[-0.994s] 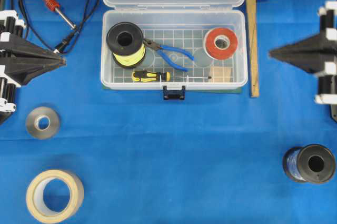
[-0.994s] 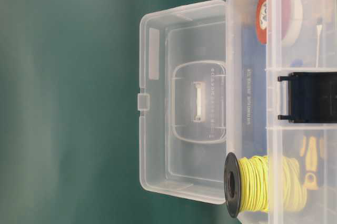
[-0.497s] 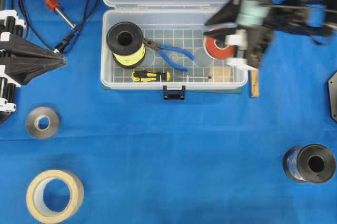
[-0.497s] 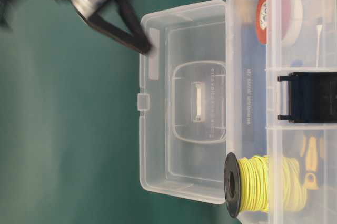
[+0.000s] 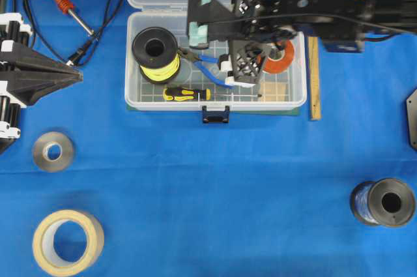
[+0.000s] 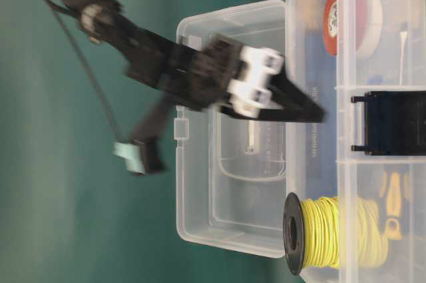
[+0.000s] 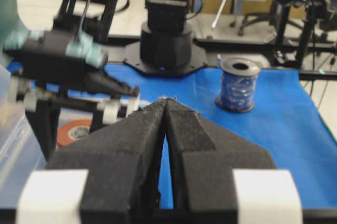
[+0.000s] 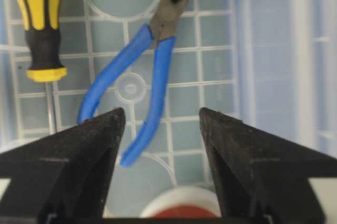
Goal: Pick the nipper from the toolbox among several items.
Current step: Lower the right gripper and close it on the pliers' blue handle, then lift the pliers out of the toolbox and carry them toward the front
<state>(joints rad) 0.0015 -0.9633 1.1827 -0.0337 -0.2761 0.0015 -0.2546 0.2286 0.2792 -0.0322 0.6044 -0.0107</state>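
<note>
1. The right end effector (image 8: 162,129) hangs with its jaws apart over the blue-handled, dark-nosed nipper (image 8: 145,84), which lies on the grid floor of the clear plastic toolbox (image 5: 130,62) between the black spool of yellow wire (image 5: 155,55) and the orange-red tape roll (image 5: 281,58).
2. I'd straddle both handles, descend straight, and keep clear of the black-and-yellow screwdriver (image 8: 39,21) alongside.
3. A second ago that arm was parked at the worktop's right edge; now it reaches into the box.
4. The left end effector (image 7: 166,109) rests with its jaws together.

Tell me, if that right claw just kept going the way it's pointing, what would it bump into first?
Most likely the nipper. The right gripper is open over the toolbox, and in its wrist view the blue handles lie between its fingers. How far above them it hangs is unclear.
</note>
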